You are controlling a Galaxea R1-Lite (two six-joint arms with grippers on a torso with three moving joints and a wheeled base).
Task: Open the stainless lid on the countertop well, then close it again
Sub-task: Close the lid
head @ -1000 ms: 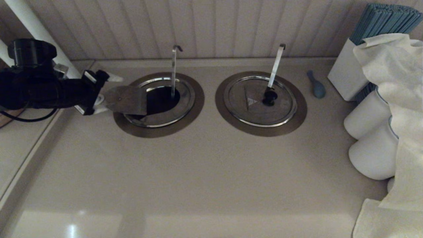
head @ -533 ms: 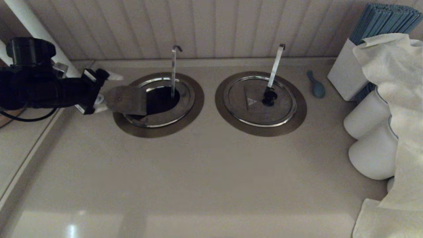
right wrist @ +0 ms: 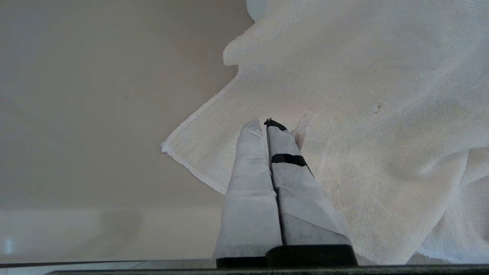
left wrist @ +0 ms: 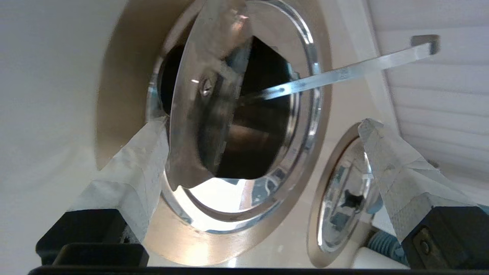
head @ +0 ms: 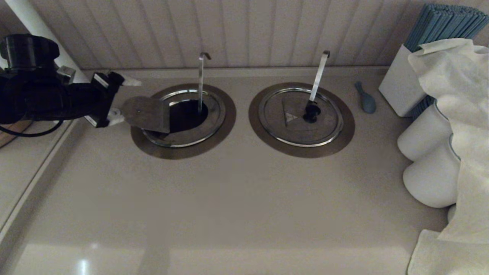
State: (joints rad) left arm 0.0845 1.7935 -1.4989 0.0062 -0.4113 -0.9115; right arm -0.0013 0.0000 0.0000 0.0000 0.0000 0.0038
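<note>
The stainless lid [head: 212,115] sits in the left countertop well [head: 183,114], whose wide flange [head: 229,114] rings a dark hole. Its folding flap [head: 147,113] stands raised and tilted to the left, leaving the hole uncovered. A narrow hooked ladle handle [head: 201,78] rises from the hole. My left gripper [head: 123,98] is open just left of the flap, with the flap's outer edge between its fingertips. In the left wrist view the flap [left wrist: 198,114] stands close to one taped finger [left wrist: 141,164], and the left gripper [left wrist: 263,126] is wide open. My right gripper [right wrist: 265,124] is shut and empty over a white cloth [right wrist: 363,95].
The twin lid [head: 300,114] with a black knob and slanted handle lies flat on the right well. A blue spoon [head: 366,99], a white box of blue sticks [head: 405,84], white cups [head: 428,133] and draped cloth [head: 458,114] crowd the right side. A panelled wall runs behind.
My left arm has drifted slightly toward the wall and to the left, still open. The flap stays raised and the right arm has not moved.
</note>
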